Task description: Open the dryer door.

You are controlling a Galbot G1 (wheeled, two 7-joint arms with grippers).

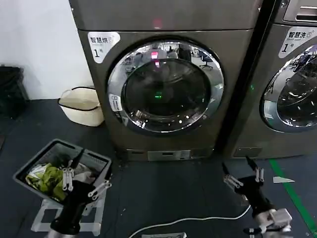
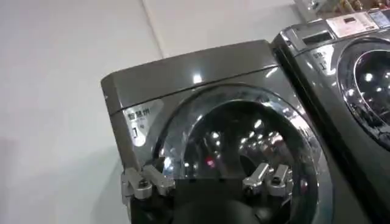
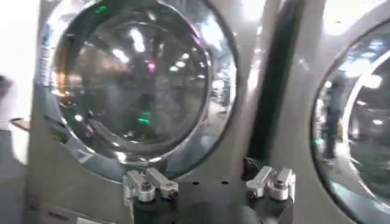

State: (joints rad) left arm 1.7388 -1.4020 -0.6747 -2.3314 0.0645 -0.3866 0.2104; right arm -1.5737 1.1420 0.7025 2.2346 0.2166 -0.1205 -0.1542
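The grey dryer (image 1: 99,124) faces me, its round chrome-ringed glass door (image 1: 166,87) shut flat against the front. My left gripper (image 1: 84,182) hangs low at the left, well short of the machine, open and holding nothing. My right gripper (image 1: 244,176) is low at the right, below the gap between the two machines, also open and holding nothing. In the left wrist view the open left gripper (image 2: 207,179) looks up at the door (image 2: 237,146). In the right wrist view the open right gripper (image 3: 210,182) points at the door's lower rim (image 3: 134,79).
A grey laundry basket (image 1: 74,147) of clothes sits on a white stand beside my left arm. A cream tub (image 1: 81,104) stands left of the dryer. A second machine (image 1: 297,84) stands at the right. A white cable (image 1: 198,220) and green tape (image 1: 292,193) lie on the dark floor.
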